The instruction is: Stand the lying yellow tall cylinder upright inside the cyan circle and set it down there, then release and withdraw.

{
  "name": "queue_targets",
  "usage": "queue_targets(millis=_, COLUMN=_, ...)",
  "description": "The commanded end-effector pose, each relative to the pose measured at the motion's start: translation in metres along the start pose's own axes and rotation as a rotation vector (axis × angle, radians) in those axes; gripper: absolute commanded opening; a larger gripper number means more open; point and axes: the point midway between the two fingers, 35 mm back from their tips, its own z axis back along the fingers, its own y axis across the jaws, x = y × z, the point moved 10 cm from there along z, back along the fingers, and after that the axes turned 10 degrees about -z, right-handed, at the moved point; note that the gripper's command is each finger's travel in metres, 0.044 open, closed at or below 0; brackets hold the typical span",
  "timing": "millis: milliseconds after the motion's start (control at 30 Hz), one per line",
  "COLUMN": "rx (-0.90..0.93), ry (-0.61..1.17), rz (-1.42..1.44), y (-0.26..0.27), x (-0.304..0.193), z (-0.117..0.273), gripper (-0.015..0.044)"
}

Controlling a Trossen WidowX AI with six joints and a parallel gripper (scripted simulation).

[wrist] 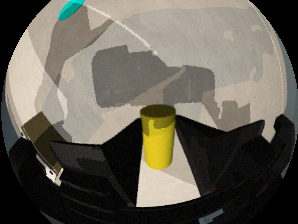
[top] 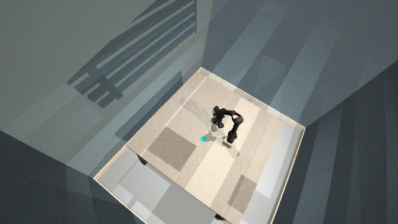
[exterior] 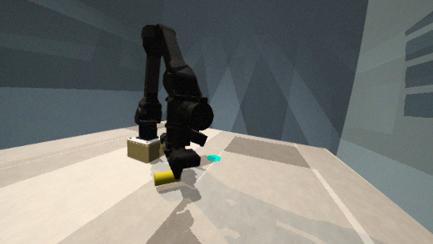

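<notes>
The yellow tall cylinder [exterior: 163,178] [wrist: 159,150] lies on its side, its axis about level, at or just above the table top; I cannot tell whether it touches. My gripper [exterior: 177,176] [wrist: 158,120] points down and is shut on the cylinder, with one finger on each side of it in the wrist view. In the exterior view the fingers cover the cylinder's right end. The cyan circle [top: 203,139] [exterior: 214,158] [wrist: 71,9] is flat on the table, away from the cylinder, with nothing standing in it.
The arm's base block [top: 227,144] [exterior: 143,150] stands on the table [top: 206,168] [exterior: 104,199], behind and left of the cylinder in the exterior view. It also shows at the left of the wrist view. Shadows of the arm cross the table around the gripper.
</notes>
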Motion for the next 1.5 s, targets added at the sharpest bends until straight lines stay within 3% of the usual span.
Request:
queue_targets(millis=0, rx=-0.014, ry=0.000, rz=-0.004, y=-0.004, x=0.001, z=0.015, gripper=0.0105)
queue_targets(millis=833, rx=-0.014, ry=0.000, rz=-0.004, y=0.002, x=-0.001, z=0.093, gripper=0.0105)
queue_targets(millis=1467, rx=-0.012, ry=0.002, rz=0.038, y=0.016, x=0.031, z=0.098, gripper=0.0105)
